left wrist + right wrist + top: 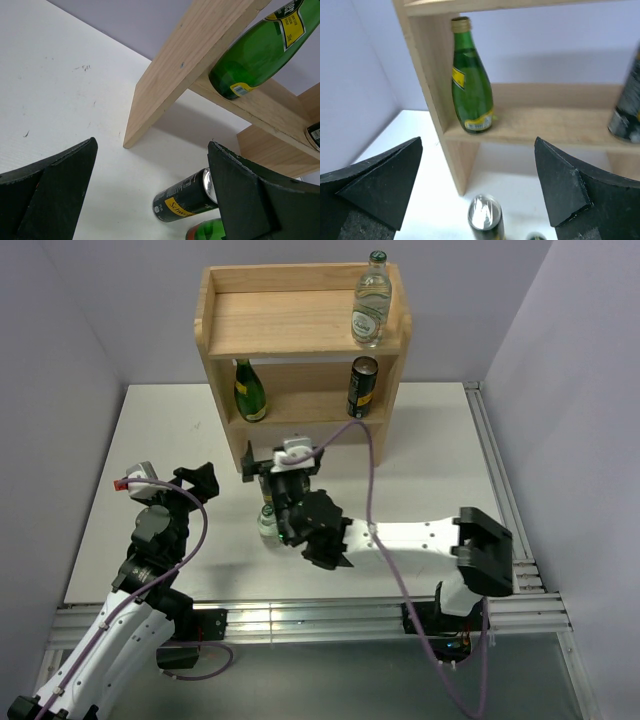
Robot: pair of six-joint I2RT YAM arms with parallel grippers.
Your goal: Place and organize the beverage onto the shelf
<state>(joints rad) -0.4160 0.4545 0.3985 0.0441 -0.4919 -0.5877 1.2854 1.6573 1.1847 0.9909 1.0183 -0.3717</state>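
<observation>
The right gripper (285,462) hung with jaws wide apart and empty just near of the shelf (290,320); the left gripper (152,145), equally spread and empty, sat near left. The shelf stood far and central on the table (440,440), holding a clear bottle (372,300) top right, a green bottle (249,390) lower left and a can (362,387) lower right. A second can (484,214) stood on the table before it: likely light, stiff, slick, best pinched across its middle.
</observation>
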